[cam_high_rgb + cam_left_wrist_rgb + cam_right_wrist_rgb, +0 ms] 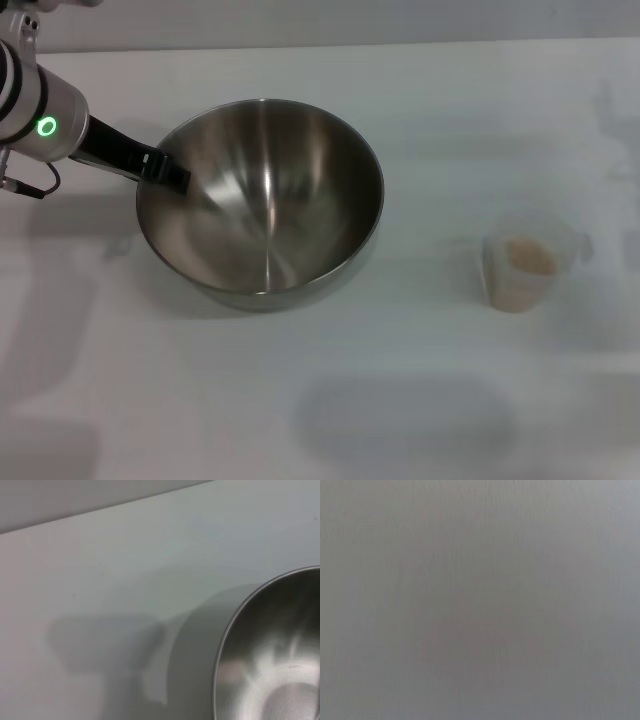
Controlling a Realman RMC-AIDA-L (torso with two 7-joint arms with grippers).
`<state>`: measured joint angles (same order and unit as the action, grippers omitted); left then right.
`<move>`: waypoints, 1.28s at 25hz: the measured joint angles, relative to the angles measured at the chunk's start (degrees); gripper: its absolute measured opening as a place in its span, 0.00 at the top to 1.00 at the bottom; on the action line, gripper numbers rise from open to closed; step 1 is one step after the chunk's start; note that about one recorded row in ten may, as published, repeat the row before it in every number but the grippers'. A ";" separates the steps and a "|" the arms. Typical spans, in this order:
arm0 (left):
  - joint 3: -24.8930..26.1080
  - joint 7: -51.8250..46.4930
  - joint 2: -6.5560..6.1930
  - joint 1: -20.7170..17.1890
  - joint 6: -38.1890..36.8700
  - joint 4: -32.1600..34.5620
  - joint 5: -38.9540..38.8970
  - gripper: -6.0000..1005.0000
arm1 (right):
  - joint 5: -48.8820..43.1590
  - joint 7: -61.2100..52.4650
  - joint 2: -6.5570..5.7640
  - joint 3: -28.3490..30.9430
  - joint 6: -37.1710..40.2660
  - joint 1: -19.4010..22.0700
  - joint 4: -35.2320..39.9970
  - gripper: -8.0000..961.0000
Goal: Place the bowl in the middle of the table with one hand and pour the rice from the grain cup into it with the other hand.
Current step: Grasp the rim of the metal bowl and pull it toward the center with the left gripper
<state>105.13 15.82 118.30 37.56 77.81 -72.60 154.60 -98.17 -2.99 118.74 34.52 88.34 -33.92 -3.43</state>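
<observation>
Left gripper (168, 172) at bowl (262, 200) rim, dark finger over left edge, not yet clamped on rim; arm reaches in from upper left; bowl upright on table (330, 400), left of centre; grain cup (527, 262) upright, well apart on right, holding rice (530, 257); right gripper unseen.

Bare white table (300, 400), test-bench setting, steel bowl (262, 200)
</observation>
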 joint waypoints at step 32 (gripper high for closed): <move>-1.96 -0.21 -0.10 2.26 0.25 2.40 1.58 0.83 | -0.02 0.00 0.00 0.11 0.01 0.00 0.09 0.27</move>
<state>103.16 15.61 118.20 39.82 78.06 -70.19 156.18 -98.19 -2.99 118.74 34.63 88.35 -33.93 -3.33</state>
